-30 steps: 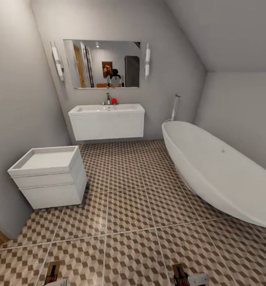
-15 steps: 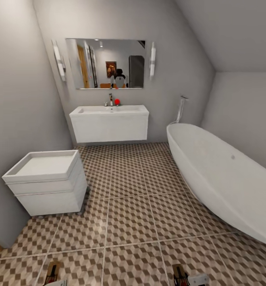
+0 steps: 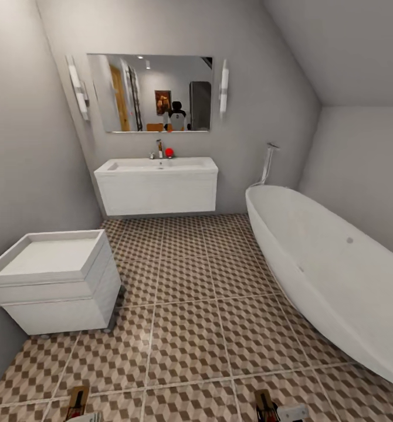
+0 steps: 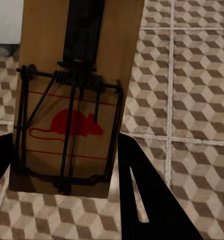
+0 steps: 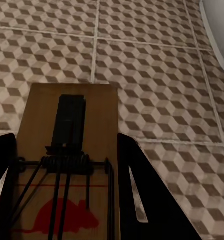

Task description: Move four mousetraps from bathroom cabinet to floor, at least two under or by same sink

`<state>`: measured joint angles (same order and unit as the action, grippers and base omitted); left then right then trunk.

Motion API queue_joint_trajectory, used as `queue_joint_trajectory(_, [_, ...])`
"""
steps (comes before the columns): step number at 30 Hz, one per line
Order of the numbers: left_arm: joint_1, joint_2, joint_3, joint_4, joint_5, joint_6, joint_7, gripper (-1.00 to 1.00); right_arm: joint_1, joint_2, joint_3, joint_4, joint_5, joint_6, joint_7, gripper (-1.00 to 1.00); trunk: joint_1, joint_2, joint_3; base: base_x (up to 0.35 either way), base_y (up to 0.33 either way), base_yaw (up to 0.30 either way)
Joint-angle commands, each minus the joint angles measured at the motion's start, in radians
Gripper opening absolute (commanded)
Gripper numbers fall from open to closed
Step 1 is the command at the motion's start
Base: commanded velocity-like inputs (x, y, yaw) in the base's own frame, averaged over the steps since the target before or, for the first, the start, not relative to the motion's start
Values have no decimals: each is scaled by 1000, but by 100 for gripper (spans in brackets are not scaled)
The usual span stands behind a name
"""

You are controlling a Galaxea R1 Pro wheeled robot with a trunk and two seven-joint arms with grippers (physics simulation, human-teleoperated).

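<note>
Keep each end effector [image 4: 66, 165] [image 5: 66, 200] clamped on its mousetrap [image 4: 74, 95] [image 5: 66, 165], roll closer, then lower both onto bathroom floor [image 3: 190, 328] beside bathroom sink [image 3: 156, 184].

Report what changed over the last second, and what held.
The camera moved; the white floor unit slid toward the head view's left edge, the bathroom sink and bathtub sit lower. Unchanged: left gripper and right gripper each clamp a mousetrap.

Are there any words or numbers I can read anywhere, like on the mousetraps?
No words or numbers can be read.
Left mousetrap: only a red mouse picture and red lines, no letters.
Right mousetrap: the same red mouse picture, no letters.
Framed picture reflected in the mirror: too small and blurred to read.
</note>
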<state>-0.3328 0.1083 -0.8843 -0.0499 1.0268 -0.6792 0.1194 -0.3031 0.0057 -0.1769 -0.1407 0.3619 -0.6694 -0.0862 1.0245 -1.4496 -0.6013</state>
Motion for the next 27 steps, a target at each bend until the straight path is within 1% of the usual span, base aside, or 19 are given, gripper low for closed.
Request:
queue_joint_trajectory(1, [0, 1, -9, -2, -4, 0, 16, -100, -1, 0, -4, 1, 8, -3, -4, -100, 0, 0, -1, 298, -97, 47])
queue_joint_trajectory(4, [0, 1, -9, -2, -4, 0, 16, -100, -1, 0, -4, 1, 8, -3, -4, -100, 0, 0, -1, 298, -97, 78])
queue_joint_trajectory(12, [0, 1, -9, -2, -4, 0, 16, -100, -1, 0, -4, 1, 8, -3, -4, -100, 0, 0, -1, 298, -97, 157])
queue_joint_trajectory(23, [0, 1, -9, -2, -4, 0, 15, -100, -1, 0, -4, 1, 8, -3, -4, -100, 0, 0, -1, 298, -97, 23])
queue_joint_trajectory(27, [0, 1, -9, -2, -4, 0, 15, -100, -1, 0, -4, 1, 8, -3, -4, -100, 0, 0, -1, 298, -96, 99])
